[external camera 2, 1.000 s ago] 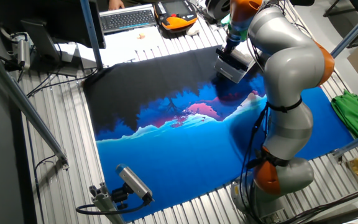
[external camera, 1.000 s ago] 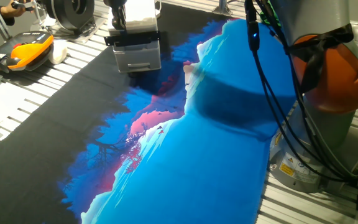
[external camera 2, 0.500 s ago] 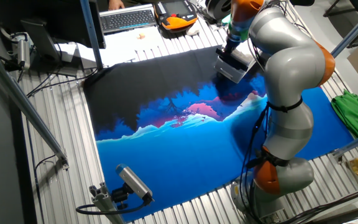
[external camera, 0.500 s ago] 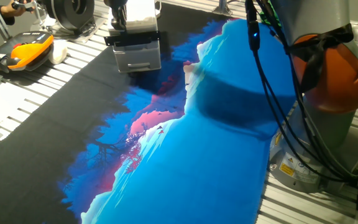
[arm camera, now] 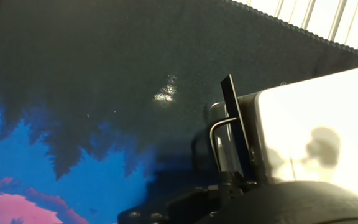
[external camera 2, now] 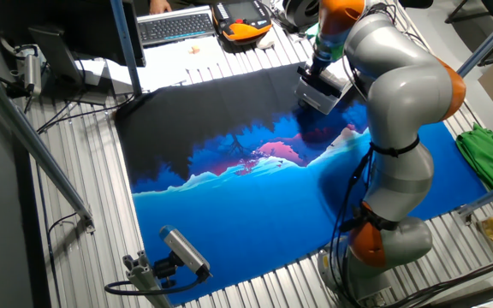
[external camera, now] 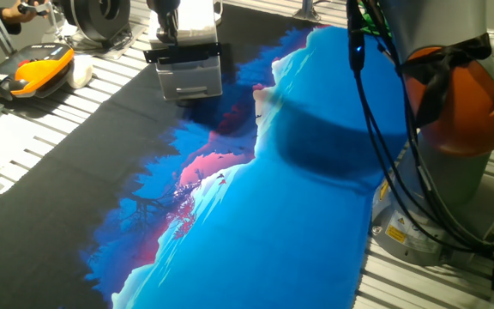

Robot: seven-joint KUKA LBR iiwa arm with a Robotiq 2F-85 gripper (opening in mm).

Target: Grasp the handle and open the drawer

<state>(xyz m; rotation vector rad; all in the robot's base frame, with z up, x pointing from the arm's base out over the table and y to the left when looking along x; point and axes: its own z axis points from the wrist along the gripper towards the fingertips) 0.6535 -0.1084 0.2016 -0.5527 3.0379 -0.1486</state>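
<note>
The small white cabinet (external camera: 197, 31) stands at the far edge of the printed mat, with the drawer's grey front (external camera: 190, 79) facing the mat and looking flush with the box. The handle (external camera: 183, 53), a short black bar, runs across the top of that front. My gripper (external camera: 168, 24) hangs just above the handle's left part, and its top is cut off by the frame. In the other fixed view the gripper (external camera 2: 317, 67) stands over the cabinet (external camera 2: 321, 96). In the hand view the handle (arm camera: 235, 121) is edge-on beside the white box top (arm camera: 316, 124). No fingertips show.
An orange-and-black case (external camera: 26, 70) and a white lump (external camera: 81, 70) lie on the slatted table at the left. A keyboard (external camera 2: 175, 25) sits at the far side. The arm's orange base (external camera: 461, 94) and its cables (external camera: 376, 112) stand at the right.
The gripper and the arm's cables have shifted slightly to the right. The cabinet and the drawer front look unmoved.
</note>
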